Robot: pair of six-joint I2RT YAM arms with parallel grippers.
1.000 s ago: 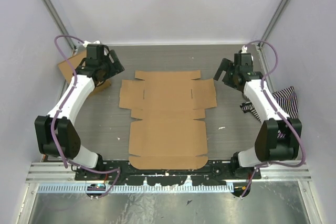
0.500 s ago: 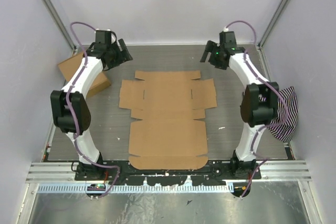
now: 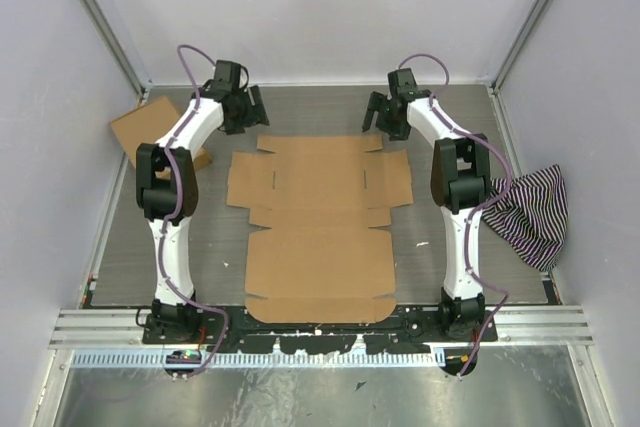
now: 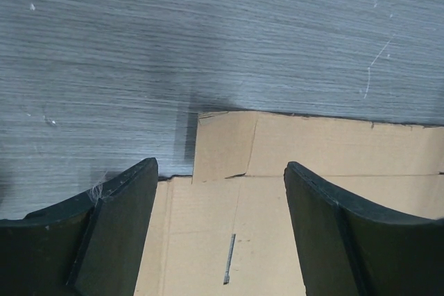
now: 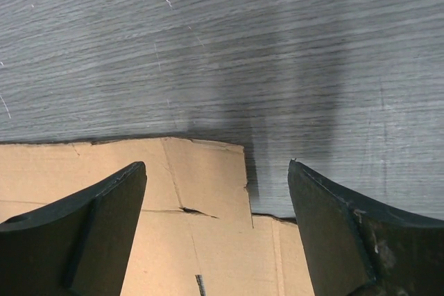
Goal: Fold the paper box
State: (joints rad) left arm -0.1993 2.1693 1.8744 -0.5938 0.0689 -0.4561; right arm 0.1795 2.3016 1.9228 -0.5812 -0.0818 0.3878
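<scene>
pale lilac walls enclose a grey woodgrain tabletop.

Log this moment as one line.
paper box: flat, unfolded | left gripper: open, over its far-left corner | right gripper: open, over its far-right corner | held: nothing

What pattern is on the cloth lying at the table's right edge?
Dark and white stripes on the cloth; the top external view shows it best.

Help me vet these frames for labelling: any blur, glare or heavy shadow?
Top view: evenly lit, sharp, no glare on the flat cardboard box. Left wrist: dark shadow on the table beside the box's corner. Right wrist: broad soft shadows on the table beyond it.
</scene>
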